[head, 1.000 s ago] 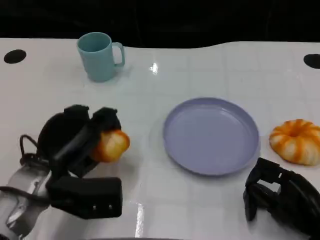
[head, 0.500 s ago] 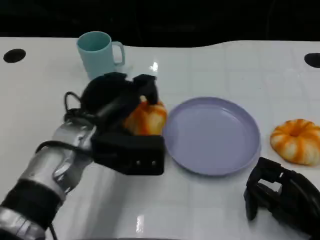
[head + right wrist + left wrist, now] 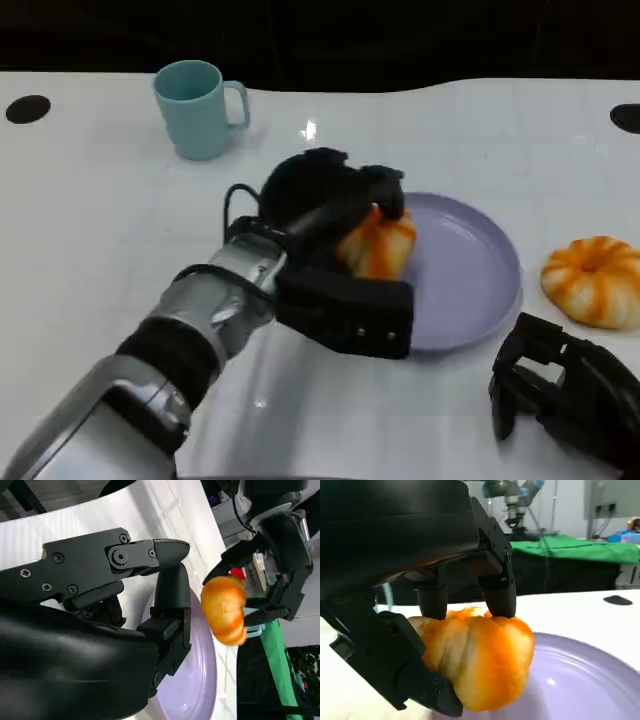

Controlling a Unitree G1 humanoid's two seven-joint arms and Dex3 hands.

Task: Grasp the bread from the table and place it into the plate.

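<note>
Bread (image 3: 380,243): pinched in left hand (image 3: 335,205), lifted off surface (image 3: 90,210), above near-left rim of plate (image 3: 480,270). Grasp and lift judged done; lowering and release outstanding. Right hand (image 3: 560,395): fingers curled, holding nothing, beside plate.

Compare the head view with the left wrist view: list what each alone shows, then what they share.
Head view alone: the teal mug, a second bread on the table right of the plate, and the right hand, holding nothing. Left wrist view alone: a green-draped table in the background. Shared: the left hand holding the bread above the purple plate.
</note>
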